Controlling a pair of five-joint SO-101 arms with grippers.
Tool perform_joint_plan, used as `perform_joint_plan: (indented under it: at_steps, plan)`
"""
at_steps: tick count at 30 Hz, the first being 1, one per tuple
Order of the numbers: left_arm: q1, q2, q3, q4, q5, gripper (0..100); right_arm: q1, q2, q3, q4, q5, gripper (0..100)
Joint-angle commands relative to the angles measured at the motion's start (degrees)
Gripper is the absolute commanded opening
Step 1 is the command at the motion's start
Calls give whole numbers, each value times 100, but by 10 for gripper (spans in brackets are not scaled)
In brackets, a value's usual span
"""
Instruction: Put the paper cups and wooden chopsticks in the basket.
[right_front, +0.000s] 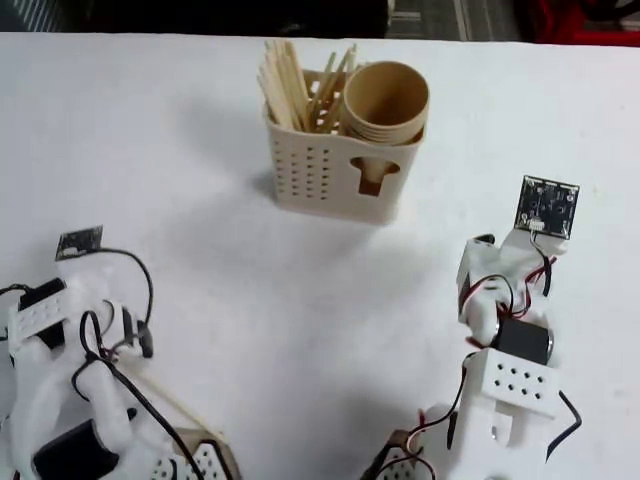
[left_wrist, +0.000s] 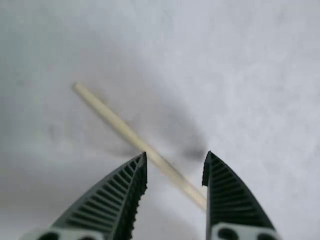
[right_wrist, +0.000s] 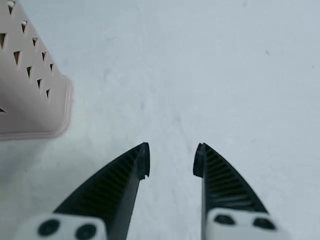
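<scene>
The basket stands at the far middle of the table, holding stacked cups and a bundle of chopsticks (upright, slightly fanned). One loose chopstick lies flat on the table, and its near end runs between the spread jaws of the left gripper. The right gripper hangs agape and holds nothing, over bare table near the basket.

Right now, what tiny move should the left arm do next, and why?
Probably lower the left gripper and shut its fingers on the chopstick. That stick lies loose on the table, crossing the gap between the open fingers, while the basket already holds the paper cups and the other chopsticks.
</scene>
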Motion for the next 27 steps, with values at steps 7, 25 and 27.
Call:
perform_joint_plan:
  at_steps: [7, 25, 27]
  plan:
    - [-48, 1877, -1284, 158, -9, 186, -40, -75, -44, -92, -9, 160]
    - [725, 2308, -2505, 299, 800, 23, -40, -92, -44, -92, -9, 161]
    - [848, 2308, -2778, 299, 1046, 23, -40, -92, -44, -92, -9, 161]
